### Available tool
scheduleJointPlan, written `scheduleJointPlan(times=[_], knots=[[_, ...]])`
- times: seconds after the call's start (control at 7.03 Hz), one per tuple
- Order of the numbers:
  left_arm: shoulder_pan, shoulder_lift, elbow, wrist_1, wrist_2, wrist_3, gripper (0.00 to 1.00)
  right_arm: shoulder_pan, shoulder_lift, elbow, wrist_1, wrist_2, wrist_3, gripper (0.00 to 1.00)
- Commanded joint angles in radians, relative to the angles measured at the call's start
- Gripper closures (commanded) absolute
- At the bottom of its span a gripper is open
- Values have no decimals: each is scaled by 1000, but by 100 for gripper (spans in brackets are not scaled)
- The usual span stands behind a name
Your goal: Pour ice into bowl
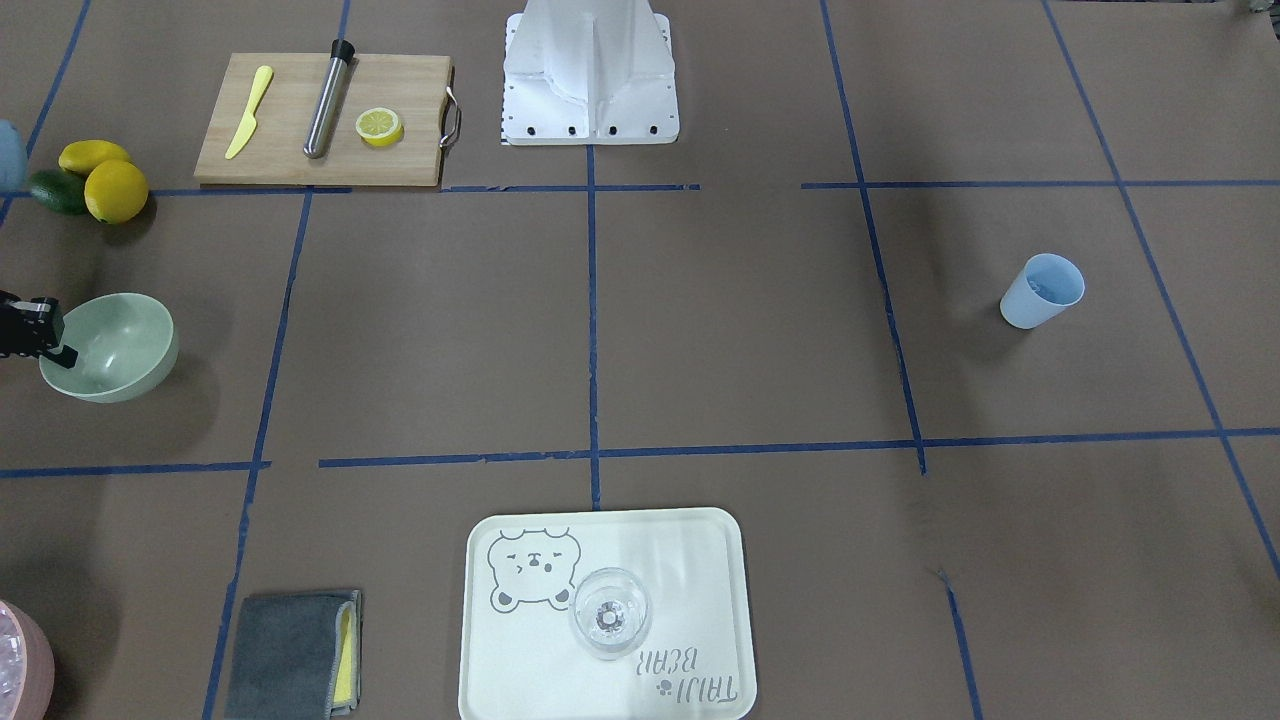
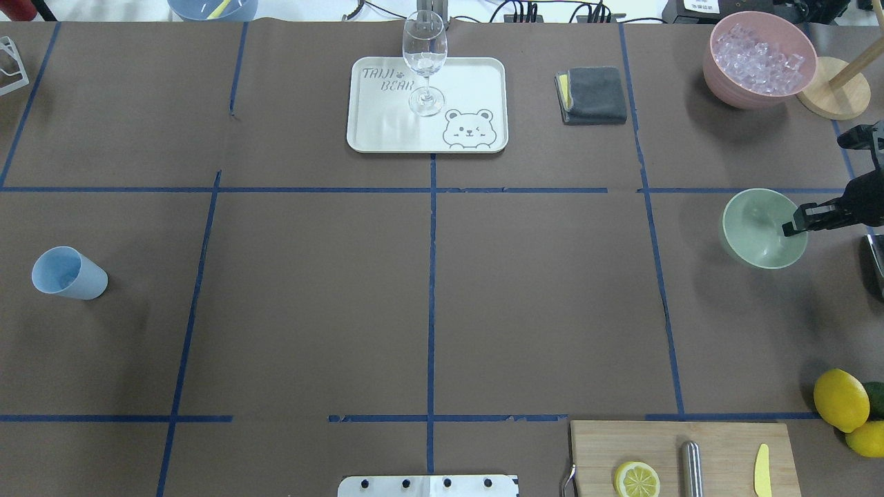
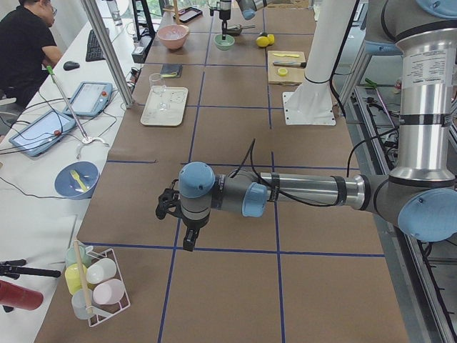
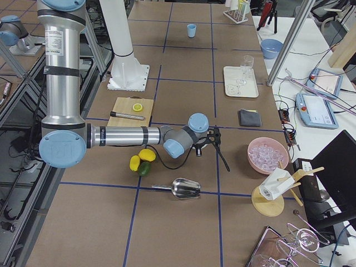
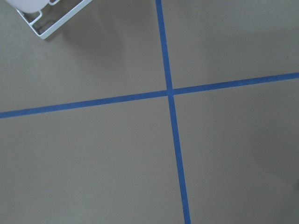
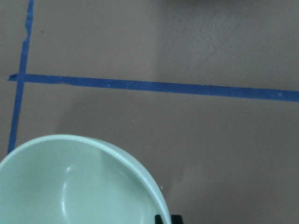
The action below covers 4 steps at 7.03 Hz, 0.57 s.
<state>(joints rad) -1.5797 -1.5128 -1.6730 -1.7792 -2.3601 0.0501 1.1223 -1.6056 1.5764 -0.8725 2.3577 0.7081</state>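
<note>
Bowl (image 2: 749, 217), pale sage-green, at the robot's right end of the table (image 2: 311, 310), between a pink bowl (image 2: 725, 83) heaped with clear cubes (image 2: 760, 52) and a cluster of lemons (image 2: 839, 400). Pinched at its rim by the right gripper (image 2: 793, 228), fingers drawn close with one either side of the wall. Left gripper (image 3: 188, 244) pointing down over the paper at the opposite end, seen only from the side; its fingers stand wide open. Light blue cup (image 2: 69, 273) well apart, on the left side; contents too small to make out. Brown paper cover, ruled into squares with blue tape (image 2: 431, 310). White bench (image 3: 28, 214) alongside with tablets (image 3: 89, 96), a keyboard (image 3: 93, 44) and a seated operator (image 3: 25, 43) in black. Pale tray (image 2: 476, 83) bearing a wine glass (image 2: 423, 48), a cartoon bear face and the words "TAIJI BEAR".
</note>
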Motion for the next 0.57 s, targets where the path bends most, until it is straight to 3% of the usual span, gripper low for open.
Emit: scheduleJointPlan(times=[0.0, 0.28, 0.43], knots=[[53, 6, -89, -117, 2, -106, 0, -4, 48, 71, -3, 17, 216, 100], [92, 90, -216, -159, 7, -171, 0, -85, 94, 141, -5, 2, 394, 100], [131, 150, -246, -293, 10, -334, 0, -135, 148, 152, -8, -21, 516, 100]])
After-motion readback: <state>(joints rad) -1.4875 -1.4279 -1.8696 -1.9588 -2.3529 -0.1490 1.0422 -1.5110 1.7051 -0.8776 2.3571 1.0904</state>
